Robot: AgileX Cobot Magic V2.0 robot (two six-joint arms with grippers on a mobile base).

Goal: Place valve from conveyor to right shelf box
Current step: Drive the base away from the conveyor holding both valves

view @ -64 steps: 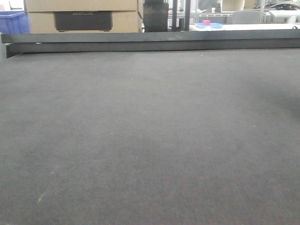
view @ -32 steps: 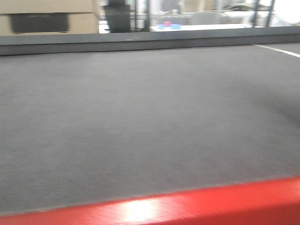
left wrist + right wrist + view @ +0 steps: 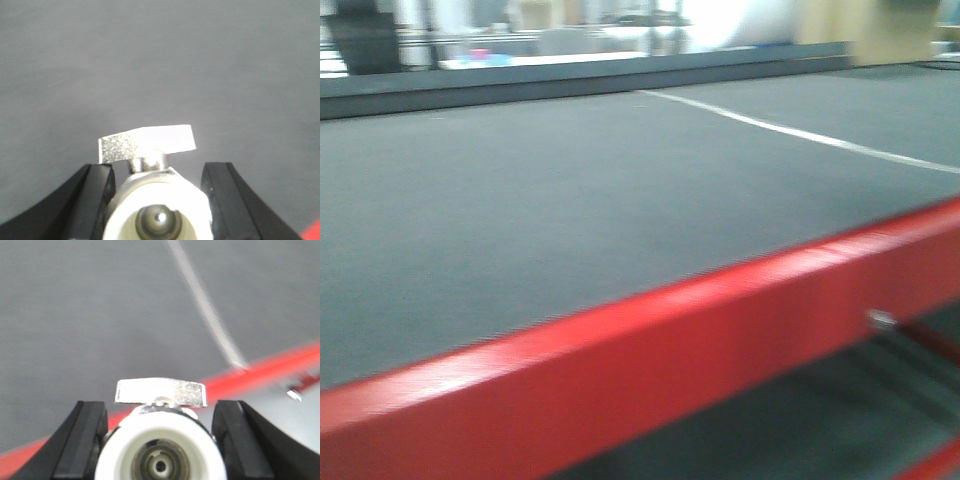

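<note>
Conveyor [image 3: 570, 200] fabric, dark grey and finely textured, fills most of the front view, which is blurred. A red beam [image 3: 650, 350] crosses the lower part of that view on a slant, rising to the right along the conveyor's near edge. At the far edge runs a black rail [image 3: 570, 80]. A thin white line [image 3: 800, 133] cuts across the belt surface on the right, running from the far rail toward the red beam.

The left fingers [image 3: 97, 195] are black and stand on either side of a valve [image 3: 155, 210], pressed against its white ring, so they are clenched on it. This valve hangs over the plain grey belt, its open end toward the camera and its silvery lever [image 3: 147, 142] lying flat across the top.

The right fingers [image 3: 85, 435] are likewise closed against the white ring of a second valve [image 3: 160, 450], whose lever [image 3: 160, 391] sits level above the ring. Below it the belt, the white line and the red beam are all in sight, the valve itself lying over the beam's line at the conveyor edge.

A small silvery bolt [image 3: 880, 320] shows just under the red beam on the right.
</note>
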